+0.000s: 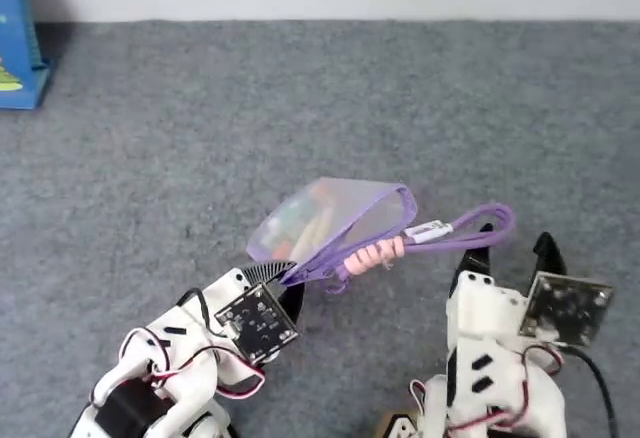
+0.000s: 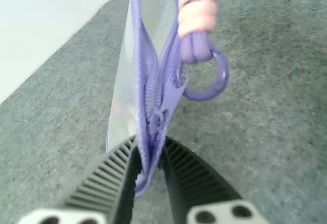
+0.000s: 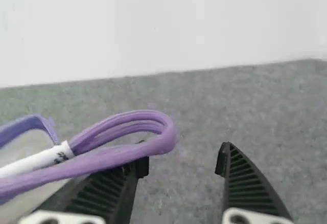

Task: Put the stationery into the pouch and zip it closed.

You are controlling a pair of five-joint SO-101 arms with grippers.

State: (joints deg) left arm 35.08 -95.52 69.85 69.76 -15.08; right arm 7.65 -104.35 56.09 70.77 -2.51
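A clear pouch (image 1: 335, 216) with purple trim is held off the grey carpet, its mouth gaping toward the right. Colourful stationery (image 1: 305, 210) shows through its wall. My left gripper (image 1: 287, 278) is shut on the pouch's lower zip end (image 2: 149, 132), the purple edge pinched between its fingers (image 2: 115, 168). A pink coiled cord (image 2: 198, 6) and a purple ring (image 2: 205, 75) hang by the zip. The purple strap loop (image 3: 125, 132), with a white label (image 3: 43, 160), lies across one finger of my open right gripper (image 3: 179, 170), which sits at the lower right (image 1: 512, 250).
Grey carpet (image 1: 200, 118) covers the whole work surface up to a white wall at the back. A blue box (image 1: 18, 43) stands at the far left edge. Both arm bases crowd the front edge.
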